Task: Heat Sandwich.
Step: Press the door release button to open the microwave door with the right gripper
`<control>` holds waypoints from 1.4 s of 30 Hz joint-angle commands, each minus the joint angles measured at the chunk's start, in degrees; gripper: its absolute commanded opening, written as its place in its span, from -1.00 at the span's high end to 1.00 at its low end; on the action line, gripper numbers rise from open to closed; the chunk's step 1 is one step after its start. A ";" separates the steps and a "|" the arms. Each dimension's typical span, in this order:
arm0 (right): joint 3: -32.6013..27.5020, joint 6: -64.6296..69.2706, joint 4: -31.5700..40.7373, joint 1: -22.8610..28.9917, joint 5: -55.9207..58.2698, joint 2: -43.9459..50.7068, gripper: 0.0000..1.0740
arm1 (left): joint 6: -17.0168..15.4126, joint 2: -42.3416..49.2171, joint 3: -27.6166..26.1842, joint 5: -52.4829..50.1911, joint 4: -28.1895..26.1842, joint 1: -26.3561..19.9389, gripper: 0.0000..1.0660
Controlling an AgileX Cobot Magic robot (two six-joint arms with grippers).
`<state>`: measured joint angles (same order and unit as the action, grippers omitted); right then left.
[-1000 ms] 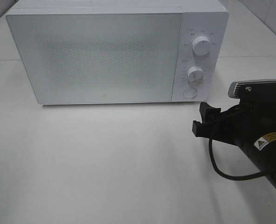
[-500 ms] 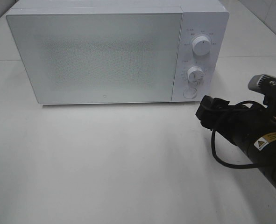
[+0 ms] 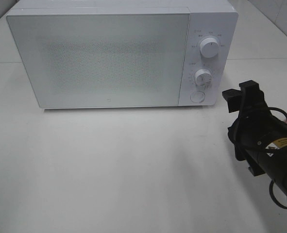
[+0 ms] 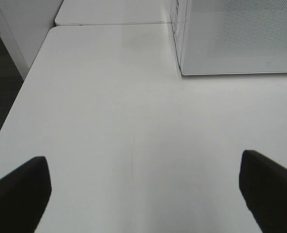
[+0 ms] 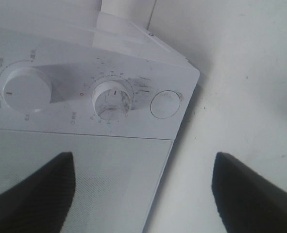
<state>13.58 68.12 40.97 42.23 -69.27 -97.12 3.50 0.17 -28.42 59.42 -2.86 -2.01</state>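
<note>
White counter (image 3: 109, 160) stretches below your left gripper (image 4: 143, 165), spread wide, empty. Your right gripper (image 3: 240, 92), also open and empty, has swung up to face the closed microwave's (image 3: 104, 58) door button (image 3: 197, 96) just ahead. The sandwich isn't in view.

- Right arm (image 3: 274, 155): black, enters over the near right corner of the bench (image 3: 109, 170), with the forearm angled toward the far side.
- Right gripper (image 3: 240, 94): wrist rolled off level. Jaws parted with nothing between them. It is held above the bench near its right edge.
- Left gripper (image 4: 143, 194): jaws spread wide and empty, both dark fingers (image 4: 17, 194) in view. It is held over the bench toward its left edge.
</note>
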 commanded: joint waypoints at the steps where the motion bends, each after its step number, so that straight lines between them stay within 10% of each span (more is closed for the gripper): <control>1: -0.17 7.96 -0.23 0.17 -0.46 0.06 -0.38 | 0.11 1.60 0.17 -0.46 -0.40 -0.11 -0.87; 7: -0.17 12.95 -0.23 0.17 -0.06 -0.06 -0.12 | 0.11 1.60 0.17 -0.46 -0.40 -0.11 -0.87; 15: -0.17 14.15 -0.40 0.17 2.64 -0.06 1.00 | 0.11 1.60 0.17 -0.46 -0.40 -0.11 -0.87; 42: 6.88 18.22 -6.88 -3.04 2.98 -8.77 0.99 | 0.11 1.60 0.17 -0.46 -0.40 -0.11 -0.87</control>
<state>20.00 85.83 35.07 39.53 -66.23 -105.88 3.50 0.17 -28.42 59.42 -2.86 -2.01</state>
